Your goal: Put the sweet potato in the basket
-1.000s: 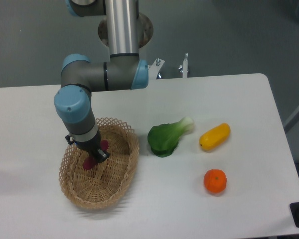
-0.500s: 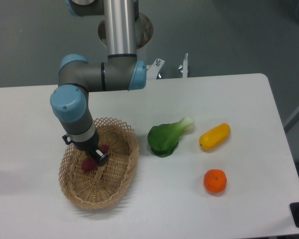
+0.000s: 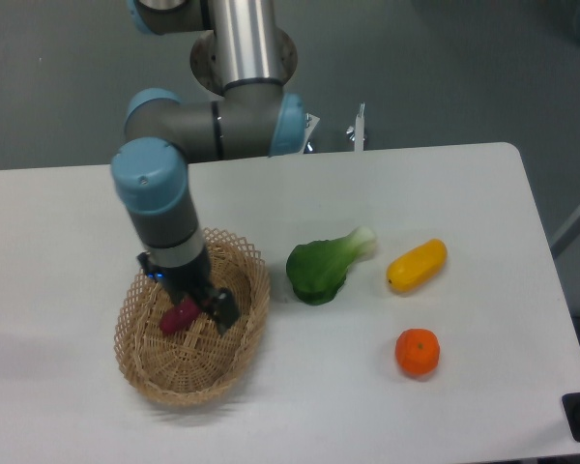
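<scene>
Already sweet potato [image 3: 180, 316] lies inside basket [image 3: 246, 333] on counter [image 3: 464, 242], below gripper [image 3: 216, 311]. Gripper state: jaws open. Risk: gripper snags woven rim on lift, tips basket. Arm rises from basket, wrist tilted toward its right wall.

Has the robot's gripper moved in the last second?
Yes. The gripper has lifted up and slightly right, closer to the green vegetable, which has stayed put.
</scene>
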Motion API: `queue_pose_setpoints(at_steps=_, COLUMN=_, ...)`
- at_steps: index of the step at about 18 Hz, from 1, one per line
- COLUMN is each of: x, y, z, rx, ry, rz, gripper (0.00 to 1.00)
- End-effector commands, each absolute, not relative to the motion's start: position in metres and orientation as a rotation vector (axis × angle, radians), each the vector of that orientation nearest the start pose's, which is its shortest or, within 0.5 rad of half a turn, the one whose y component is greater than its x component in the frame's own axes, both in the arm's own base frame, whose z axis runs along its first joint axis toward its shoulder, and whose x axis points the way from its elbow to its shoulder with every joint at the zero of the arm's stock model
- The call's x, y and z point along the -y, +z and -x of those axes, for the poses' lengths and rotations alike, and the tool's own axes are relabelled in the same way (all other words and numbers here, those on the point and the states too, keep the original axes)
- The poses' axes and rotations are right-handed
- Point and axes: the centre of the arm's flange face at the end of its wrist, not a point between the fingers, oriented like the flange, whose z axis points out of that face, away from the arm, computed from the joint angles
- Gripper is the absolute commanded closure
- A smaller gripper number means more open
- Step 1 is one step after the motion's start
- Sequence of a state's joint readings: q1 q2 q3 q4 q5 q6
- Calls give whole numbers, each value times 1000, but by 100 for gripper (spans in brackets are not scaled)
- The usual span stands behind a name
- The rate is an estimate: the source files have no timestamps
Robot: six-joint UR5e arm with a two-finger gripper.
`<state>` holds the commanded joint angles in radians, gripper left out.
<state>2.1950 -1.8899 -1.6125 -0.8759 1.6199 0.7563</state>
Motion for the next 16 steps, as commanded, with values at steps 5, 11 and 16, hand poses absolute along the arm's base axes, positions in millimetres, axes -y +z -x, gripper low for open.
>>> queue_pose_setpoints(at_steps=5, x=-544, y=409, z=337, rx=-93, ry=413, rz=2911, gripper=0)
queue_pose_setpoints(at_steps=11, x=-474, y=432, z=397, rx=-423, ry=422, rz=2985, gripper=0)
queue_pose_setpoints(at_steps=16, x=-432, y=440, z=421, rx=-666, ry=388, rz=3005, gripper=0)
